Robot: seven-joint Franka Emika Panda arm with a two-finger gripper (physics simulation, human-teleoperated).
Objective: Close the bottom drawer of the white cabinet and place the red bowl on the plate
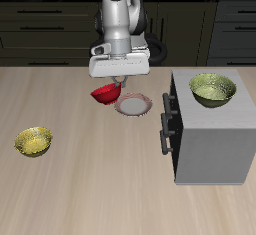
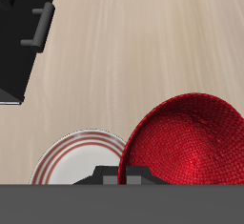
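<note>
Red bowl (image 1: 103, 95) hangs tilted under the gripper (image 1: 120, 85), off the tabletop (image 1: 80, 179), its edge overlapping the rim of the plate (image 1: 133, 105). Gripper appears closed on the bowl's rim; the fingers themselves are not clearly resolved in either view. Plate lies flat on the tabletop, just beside the white cabinet (image 1: 210, 139).

Cabinet's three dark-handled fronts face the plate; the bottom drawer (image 1: 166, 139) sits about flush, as far as can be told. One yellow-green bowl (image 1: 213, 89) rests on the cabinet top; a second yellow-green bowl (image 1: 33, 141) sits well apart, nearer the table's front edge.

Wrist view: red bowl (image 2: 186, 142) shows its textured interior, overlapping the ringed plate (image 2: 71, 156); cabinet (image 2: 21, 37) appears dark.

Surface is pale wood grain. Dark cupboards (image 1: 40, 24) stand behind.
</note>
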